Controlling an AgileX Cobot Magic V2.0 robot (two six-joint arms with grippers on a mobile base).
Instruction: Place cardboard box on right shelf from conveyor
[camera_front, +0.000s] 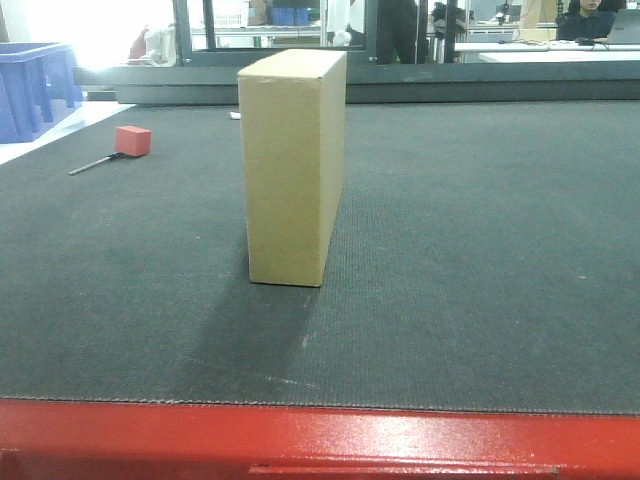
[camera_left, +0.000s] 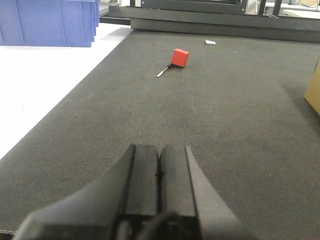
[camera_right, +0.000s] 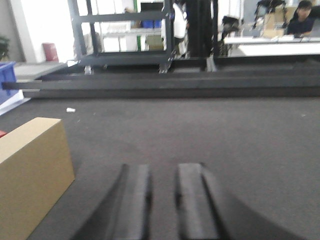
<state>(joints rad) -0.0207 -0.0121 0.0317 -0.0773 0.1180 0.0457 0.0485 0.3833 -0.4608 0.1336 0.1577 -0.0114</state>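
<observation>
Small red block (camera_front: 133, 140) lies at ten o'clock of the upright tan cardboard box (camera_front: 293, 168). Only the front view shows the red frame (camera_front: 320, 440) of the dark mat conveyor (camera_front: 480, 280). Left jaws clenched, right jaws slightly parted.

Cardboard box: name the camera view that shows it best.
Exterior front-facing view: the cardboard box stands whole and upright, mid-frame on the conveyor. The left wrist view catches only a corner at its right edge; the right wrist view shows part, cropped at lower left.

Left fingers (camera_left: 143, 181) matte black, flat-faced; right fingers (camera_right: 134, 202) same, tapered.
</observation>
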